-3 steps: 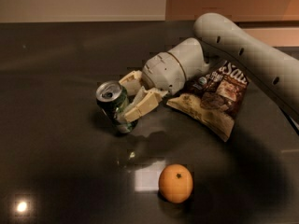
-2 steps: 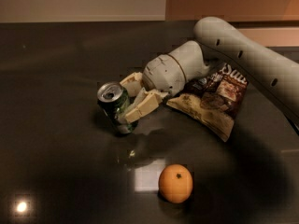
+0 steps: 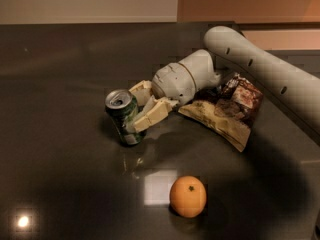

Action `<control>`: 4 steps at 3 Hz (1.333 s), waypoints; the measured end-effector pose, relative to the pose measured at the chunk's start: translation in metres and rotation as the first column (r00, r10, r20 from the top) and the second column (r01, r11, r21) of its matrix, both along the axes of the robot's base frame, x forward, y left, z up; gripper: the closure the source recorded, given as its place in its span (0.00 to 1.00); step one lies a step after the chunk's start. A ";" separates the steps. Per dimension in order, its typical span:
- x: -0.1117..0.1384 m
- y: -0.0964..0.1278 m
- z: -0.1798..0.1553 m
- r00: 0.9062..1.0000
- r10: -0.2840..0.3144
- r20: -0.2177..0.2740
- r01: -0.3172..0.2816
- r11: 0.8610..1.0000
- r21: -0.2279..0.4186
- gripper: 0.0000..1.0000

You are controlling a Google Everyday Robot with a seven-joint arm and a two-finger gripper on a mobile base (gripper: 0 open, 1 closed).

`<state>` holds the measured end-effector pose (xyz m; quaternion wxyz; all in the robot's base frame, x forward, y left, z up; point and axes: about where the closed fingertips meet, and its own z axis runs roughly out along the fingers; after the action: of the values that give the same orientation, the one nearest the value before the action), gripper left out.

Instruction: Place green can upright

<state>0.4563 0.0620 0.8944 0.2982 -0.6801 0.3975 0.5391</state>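
The green can point(image 3: 123, 115) stands nearly upright on the dark table, leaning slightly, with its silver top and pull tab facing up. My gripper point(image 3: 139, 109) reaches in from the right. Its cream fingers point(image 3: 151, 115) sit on either side of the can's right flank, one behind and one in front, touching it. The white arm point(image 3: 260, 66) runs off to the upper right.
An orange point(image 3: 188, 196) lies on the dark table point(image 3: 60, 184) in front of the can, to its right. A brown and yellow snack bag point(image 3: 227, 109) lies right of the gripper, partly under the arm. The table's far edge meets a wall.
The can has tipped a little further toward upright in the gripper's grasp. The arm has shifted only slightly.
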 end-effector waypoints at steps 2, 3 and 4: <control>0.001 -0.005 -0.006 1.000 0.002 0.026 -0.003 1.000 0.022 0.59; 0.002 -0.003 -0.006 1.000 0.001 0.027 -0.001 1.000 0.023 0.35; 0.002 0.000 -0.005 1.000 0.000 0.028 0.000 1.000 0.023 0.13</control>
<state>0.4581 0.0617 0.8891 0.3116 -0.6841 0.3870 0.5340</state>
